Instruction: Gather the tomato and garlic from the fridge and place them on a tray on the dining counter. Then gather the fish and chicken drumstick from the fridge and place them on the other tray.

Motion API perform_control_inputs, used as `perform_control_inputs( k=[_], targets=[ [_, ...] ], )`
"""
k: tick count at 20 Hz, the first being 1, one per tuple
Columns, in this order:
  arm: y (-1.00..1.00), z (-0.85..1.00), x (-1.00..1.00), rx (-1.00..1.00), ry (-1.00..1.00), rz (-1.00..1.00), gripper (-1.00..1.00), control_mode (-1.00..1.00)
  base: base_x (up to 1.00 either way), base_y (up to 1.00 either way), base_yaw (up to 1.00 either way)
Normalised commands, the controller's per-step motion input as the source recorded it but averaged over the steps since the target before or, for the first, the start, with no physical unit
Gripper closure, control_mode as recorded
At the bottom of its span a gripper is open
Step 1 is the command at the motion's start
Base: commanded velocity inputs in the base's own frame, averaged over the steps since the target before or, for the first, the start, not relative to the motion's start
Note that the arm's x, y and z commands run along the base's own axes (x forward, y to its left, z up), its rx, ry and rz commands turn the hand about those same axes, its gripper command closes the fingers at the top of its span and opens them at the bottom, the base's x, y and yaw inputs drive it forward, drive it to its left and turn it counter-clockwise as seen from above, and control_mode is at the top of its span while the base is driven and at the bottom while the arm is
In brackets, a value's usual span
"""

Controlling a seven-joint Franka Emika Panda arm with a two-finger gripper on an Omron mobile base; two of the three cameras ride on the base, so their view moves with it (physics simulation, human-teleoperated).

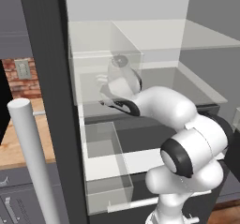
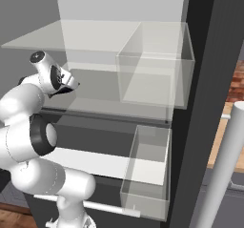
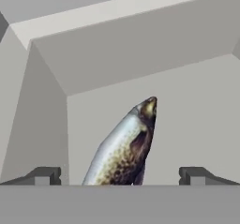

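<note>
A silvery, brown-speckled fish [image 3: 123,148] lies on the pale fridge shelf, its head pointing away from me toward the back wall. My gripper [image 3: 119,175] is open, and the fish's tail end sits between the two dark fingertips [image 3: 44,175], with clear gaps on both sides. From the base cameras, the gripper [image 1: 102,81] [image 2: 72,85] reaches into the middle shelf of the open fridge. The tomato, garlic, chicken drumstick and trays are out of view.
Clear door bins [image 1: 105,167] [image 2: 147,174] hang on the open fridge door, with a larger clear bin [image 2: 155,77] above them. A glass shelf [image 2: 71,38] spans over the hand. A white door handle [image 1: 33,162] stands at the side. A wooden counter [image 1: 18,143] lies beyond the door.
</note>
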Motion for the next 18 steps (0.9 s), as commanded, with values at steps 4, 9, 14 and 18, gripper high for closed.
perform_control_inputs(
  k=[4, 9, 14, 18],
  targets=[
    [0.23, 0.00, 0.00, -0.04, 0.00, -0.11, -1.00, -1.00, 0.00, 0.00, 0.00],
    [0.05, 0.00, 0.09, 0.00, 0.00, -0.03, -1.00, -1.00, 0.00, 0.00, 0.00],
    [0.00, 0.00, 0.08, 0.00, 0.00, 0.00, -1.00, -1.00, 0.00, 0.00, 0.00],
    [-0.15, -0.07, 0.06, 0.00, 0.00, -0.01, -1.00, -1.00, 0.00, 0.00, 0.00]
  ],
)
